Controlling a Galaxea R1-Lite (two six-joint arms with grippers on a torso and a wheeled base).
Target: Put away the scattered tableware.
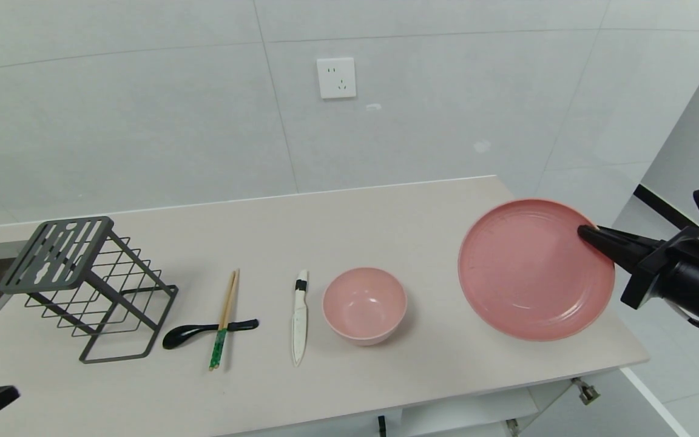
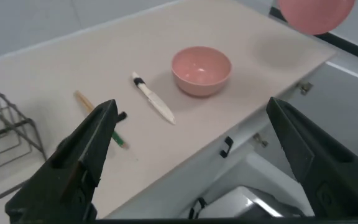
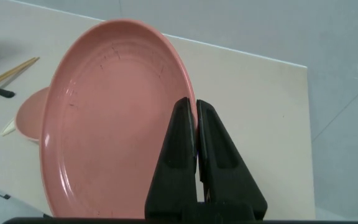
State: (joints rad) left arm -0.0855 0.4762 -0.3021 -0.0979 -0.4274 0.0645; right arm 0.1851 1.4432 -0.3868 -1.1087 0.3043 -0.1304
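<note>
My right gripper (image 1: 586, 233) is shut on the rim of a large pink plate (image 1: 528, 270), holding it tilted above the table's right end; its jaws pinch the plate's edge (image 3: 196, 109). A pink bowl (image 1: 364, 305) stands mid-table, left of the plate. A white knife (image 1: 300, 318) lies left of it, then a pair of chopsticks (image 1: 224, 321) crossing a black spoon (image 1: 204, 331). A dark wire rack (image 1: 82, 285) stands at the far left. My left gripper (image 2: 191, 106) hangs open off the table's front left, with nothing between its fingers (image 2: 79, 168).
The table (image 1: 422, 376) ends just right of the plate and drops off along its front edge. A tiled wall with a socket (image 1: 336, 77) runs behind. Bare tabletop lies behind the row of tableware.
</note>
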